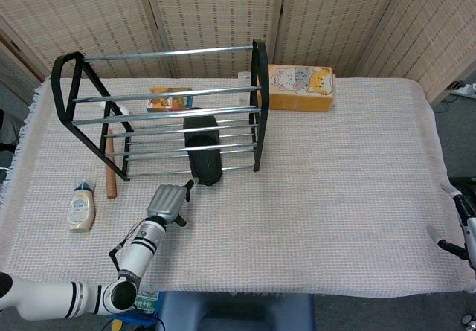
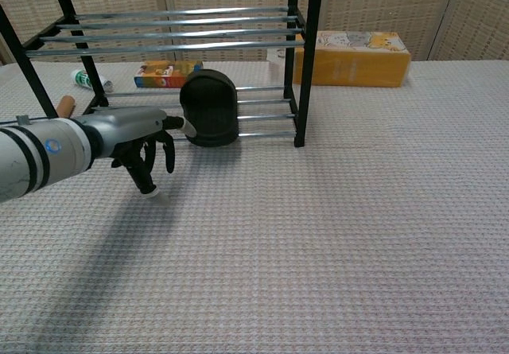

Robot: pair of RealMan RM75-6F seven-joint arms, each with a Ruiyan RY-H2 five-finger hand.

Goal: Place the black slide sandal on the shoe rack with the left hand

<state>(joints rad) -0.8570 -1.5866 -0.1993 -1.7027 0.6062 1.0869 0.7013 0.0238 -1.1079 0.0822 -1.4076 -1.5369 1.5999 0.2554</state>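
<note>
The black slide sandal lies on the lower bars of the black-framed chrome shoe rack. It points front to back, and its near end sticks out past the front bar. My left hand is on the table just in front and to the left of it. One outstretched fingertip touches the sandal's near left edge while the other fingers hang down, holding nothing. My right hand shows only at the far right table edge, with its fingers apart and holding nothing.
A yellow tissue box stands right of the rack. A small orange box and a white tube lie behind the rack. A wooden stick and a small bottle lie at the left.
</note>
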